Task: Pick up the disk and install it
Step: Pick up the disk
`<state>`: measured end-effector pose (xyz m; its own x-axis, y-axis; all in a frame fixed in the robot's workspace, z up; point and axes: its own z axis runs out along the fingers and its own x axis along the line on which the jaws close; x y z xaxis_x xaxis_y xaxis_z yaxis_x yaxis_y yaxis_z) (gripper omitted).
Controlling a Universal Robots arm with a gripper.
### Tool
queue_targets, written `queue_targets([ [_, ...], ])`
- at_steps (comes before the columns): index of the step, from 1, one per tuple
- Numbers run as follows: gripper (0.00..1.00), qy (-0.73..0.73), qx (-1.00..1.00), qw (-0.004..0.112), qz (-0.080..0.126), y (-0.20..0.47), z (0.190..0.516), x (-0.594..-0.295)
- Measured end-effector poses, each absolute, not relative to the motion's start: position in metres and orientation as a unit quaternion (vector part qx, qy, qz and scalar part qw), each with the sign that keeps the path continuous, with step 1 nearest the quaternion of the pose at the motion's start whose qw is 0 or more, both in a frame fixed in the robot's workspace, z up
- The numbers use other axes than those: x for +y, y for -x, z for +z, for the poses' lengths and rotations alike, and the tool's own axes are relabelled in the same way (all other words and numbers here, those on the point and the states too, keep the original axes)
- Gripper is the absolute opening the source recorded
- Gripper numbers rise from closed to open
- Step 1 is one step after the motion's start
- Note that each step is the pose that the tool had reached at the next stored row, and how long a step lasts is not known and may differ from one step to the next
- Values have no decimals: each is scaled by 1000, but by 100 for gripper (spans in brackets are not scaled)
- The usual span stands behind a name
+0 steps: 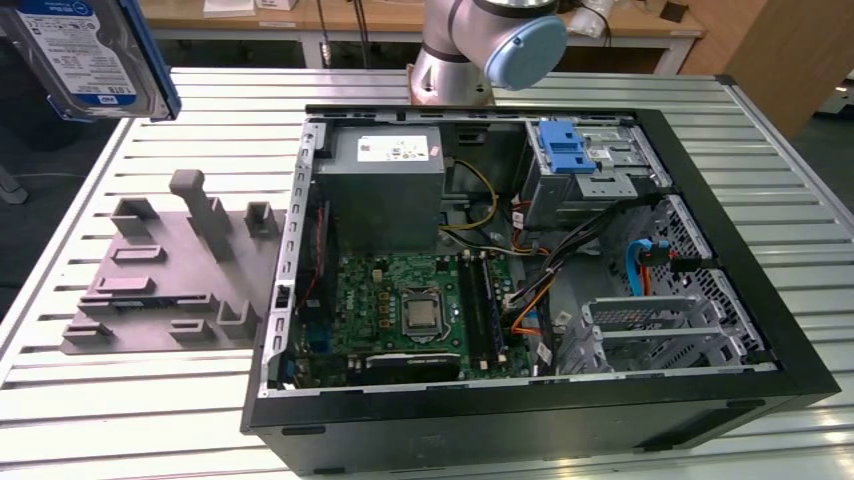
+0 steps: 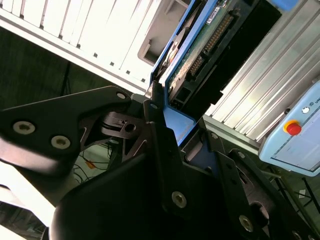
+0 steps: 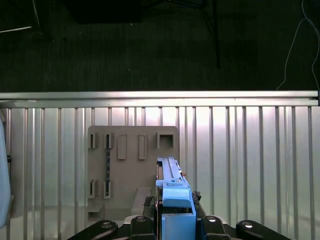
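The disk (image 1: 87, 55), a silver-grey drive with a white-and-blue label in a blue carrier, hangs high over the table's far corner on the exterior view's left. It is well clear of the grey fixture plate (image 1: 160, 270) below. In the first wrist view the disk (image 3: 172, 187) shows edge-on between the black fingers (image 3: 145, 220), above that same fixture plate (image 3: 132, 160). My gripper (image 3: 175, 217) is shut on the disk's carrier. In the second wrist view the disk (image 2: 200, 55) juts out from the fingers (image 2: 155, 112), its connector side and circuit board showing.
An open computer case (image 1: 534, 415) lies on the slatted metal table (image 1: 134, 400), showing its motherboard, a grey power supply box (image 1: 387, 185) and a drive cage with a blue latch (image 1: 574, 150). The arm's base (image 1: 467, 50) stands behind the case. A pendant with a red button (image 2: 292, 128) is nearby.
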<state>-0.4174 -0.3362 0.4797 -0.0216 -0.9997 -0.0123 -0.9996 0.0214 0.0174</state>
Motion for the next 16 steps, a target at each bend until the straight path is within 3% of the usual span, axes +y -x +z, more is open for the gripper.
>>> queue_targets([
  [16, 36, -699, -715, 2, -11, 412, 480, -336],
])
